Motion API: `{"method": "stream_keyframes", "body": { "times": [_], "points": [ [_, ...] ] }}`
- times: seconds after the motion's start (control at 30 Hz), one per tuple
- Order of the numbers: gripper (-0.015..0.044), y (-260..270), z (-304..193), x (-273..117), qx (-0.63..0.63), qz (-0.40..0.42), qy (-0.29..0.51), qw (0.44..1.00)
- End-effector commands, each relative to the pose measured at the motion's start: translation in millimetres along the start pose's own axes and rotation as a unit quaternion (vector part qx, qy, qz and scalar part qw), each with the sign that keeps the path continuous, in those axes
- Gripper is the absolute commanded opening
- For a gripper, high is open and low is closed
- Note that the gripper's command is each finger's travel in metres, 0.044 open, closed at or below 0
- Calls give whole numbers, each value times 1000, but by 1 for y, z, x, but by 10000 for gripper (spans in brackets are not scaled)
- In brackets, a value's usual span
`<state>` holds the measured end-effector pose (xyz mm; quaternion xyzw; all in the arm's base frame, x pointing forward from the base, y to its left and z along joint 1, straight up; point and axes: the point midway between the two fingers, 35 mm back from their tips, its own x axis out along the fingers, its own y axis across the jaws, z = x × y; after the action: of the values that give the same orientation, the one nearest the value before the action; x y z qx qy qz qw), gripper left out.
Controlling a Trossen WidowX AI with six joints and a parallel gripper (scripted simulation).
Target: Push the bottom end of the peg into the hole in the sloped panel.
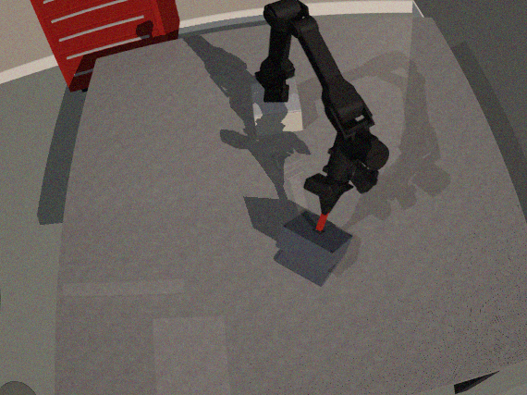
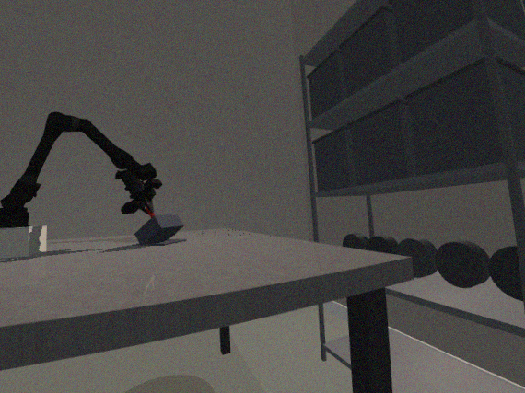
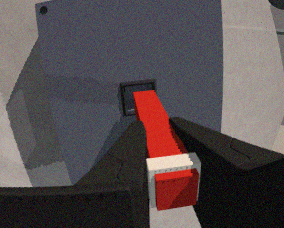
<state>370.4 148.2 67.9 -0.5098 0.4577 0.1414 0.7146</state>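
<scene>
A red square peg (image 1: 322,222) (image 2: 149,212) (image 3: 154,119) with a white band near its top end is held tilted. My gripper (image 1: 325,213) (image 3: 155,129) is shut on the peg. The blue-grey block with the sloped panel (image 1: 336,240) (image 2: 159,231) (image 3: 185,55) stands below the gripper. In the wrist view the square hole (image 3: 129,106) shows in the panel's face, and the peg's bottom end overlaps its right part. Whether the tip is at the face or a little above it, I cannot tell. The rest of the hole shows dark to the left of the peg.
The block stands on the grey table (image 1: 162,232) (image 2: 258,268). The arm's light base plate (image 1: 292,121) is behind it. A red drawer cabinet (image 1: 102,15) stands beyond the table's far left edge. A shelf rack (image 2: 405,176) stands beyond the table in the exterior view.
</scene>
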Motion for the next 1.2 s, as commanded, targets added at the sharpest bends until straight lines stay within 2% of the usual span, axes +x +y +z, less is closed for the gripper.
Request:
{"method": "stream_keyframes", "body": {
  "times": [0.0,1.17],
  "points": [
    [0,2,-1,3,-4,2,2,1000],
    [0,2,0,6,-4,2,2,1000]
  ]
}}
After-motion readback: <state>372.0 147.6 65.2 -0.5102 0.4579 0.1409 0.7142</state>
